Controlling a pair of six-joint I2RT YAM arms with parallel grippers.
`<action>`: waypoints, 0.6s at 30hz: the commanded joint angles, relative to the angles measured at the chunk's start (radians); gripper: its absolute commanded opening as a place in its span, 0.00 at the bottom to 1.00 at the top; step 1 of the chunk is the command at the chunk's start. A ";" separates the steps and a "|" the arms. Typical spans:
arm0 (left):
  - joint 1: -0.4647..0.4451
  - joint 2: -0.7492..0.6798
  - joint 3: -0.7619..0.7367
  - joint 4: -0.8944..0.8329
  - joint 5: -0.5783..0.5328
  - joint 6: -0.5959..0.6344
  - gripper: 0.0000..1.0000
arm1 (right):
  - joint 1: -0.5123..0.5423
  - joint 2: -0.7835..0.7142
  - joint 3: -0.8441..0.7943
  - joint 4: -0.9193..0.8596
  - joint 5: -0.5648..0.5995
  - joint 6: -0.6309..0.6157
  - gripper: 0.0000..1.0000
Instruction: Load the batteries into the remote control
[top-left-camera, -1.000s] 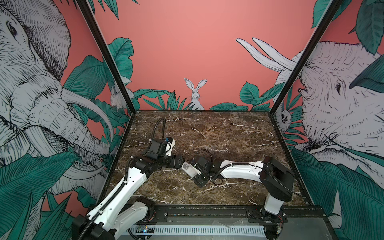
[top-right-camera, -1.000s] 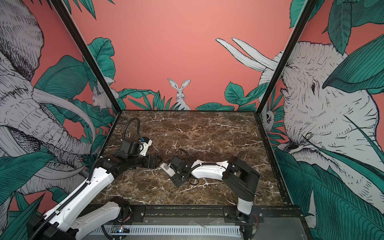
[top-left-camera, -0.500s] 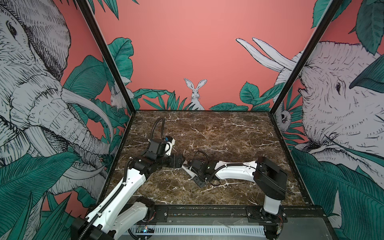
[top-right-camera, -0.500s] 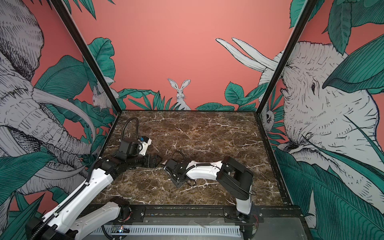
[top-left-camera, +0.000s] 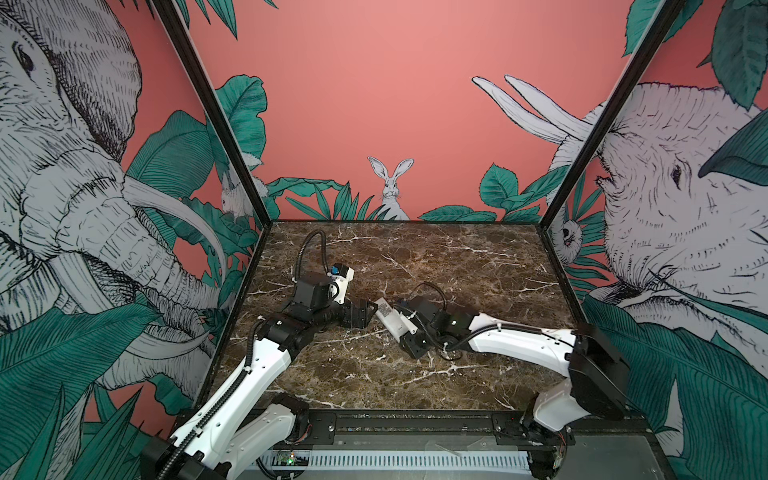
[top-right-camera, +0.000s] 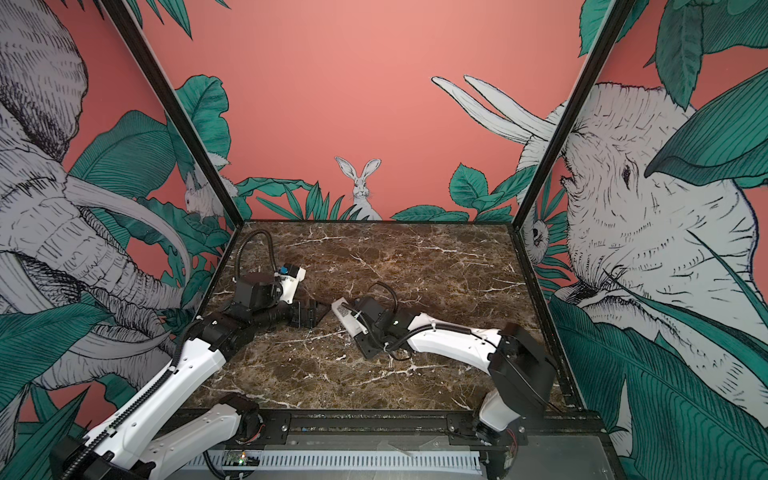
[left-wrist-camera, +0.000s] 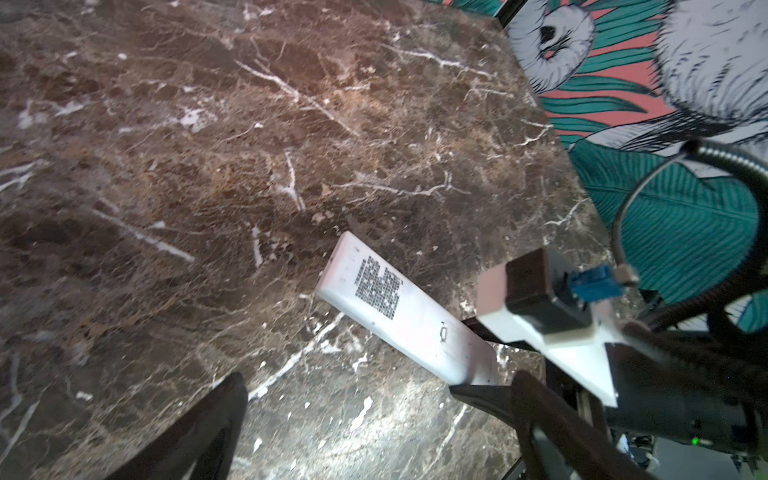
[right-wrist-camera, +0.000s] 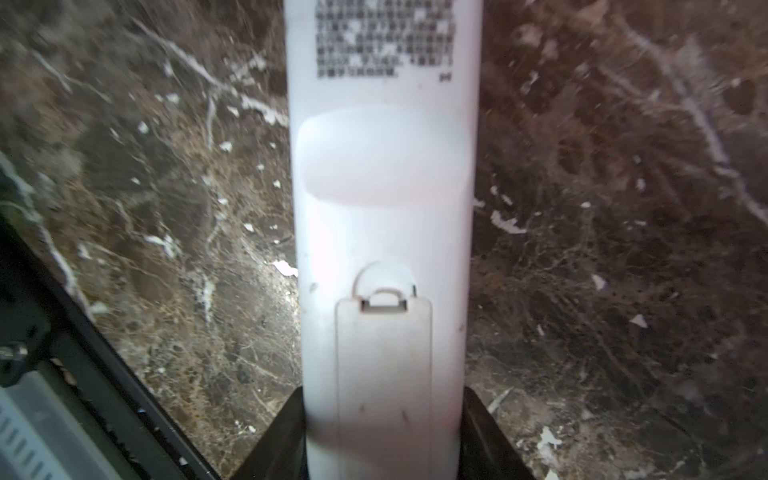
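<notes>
The slim white plastic remote control (top-left-camera: 392, 318) is held up mid-counter above the brown veined marble counter (top-left-camera: 436, 257), back face up, with its dark printed label (left-wrist-camera: 378, 286) toward one end and its small rectangular battery cover (right-wrist-camera: 384, 374) toward the other. The cover looks seated, latch closed. The right end effector (right-wrist-camera: 384, 449) is clamped across the width of the remote control at the cover end, one dark finger (right-wrist-camera: 278, 440) pressed to each long edge. From the left wrist view the whole remote control is raised off the counter.

What matters for the coming move is the long axis. It runs straight out from the right end effector (top-left-camera: 409, 329) and slants across the middle toward the left end effector (top-left-camera: 365, 314), which stands with its fingers spread wide and holds nothing. The free labelled end lies just beside it, so the left arm is the nearer one to that end, while the cover sits right at the right arm's grip.

The orange cylindrical batteries show in no view, so loading has likely not begun
</notes>
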 joint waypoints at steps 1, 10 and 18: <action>0.006 0.002 -0.005 0.120 0.117 -0.008 0.99 | -0.056 -0.089 -0.029 0.080 -0.101 0.026 0.40; -0.014 0.034 -0.025 0.414 0.421 -0.073 1.00 | -0.219 -0.313 -0.078 0.155 -0.313 0.097 0.39; -0.080 0.068 -0.038 0.581 0.478 -0.120 1.00 | -0.264 -0.412 -0.116 0.335 -0.526 0.229 0.34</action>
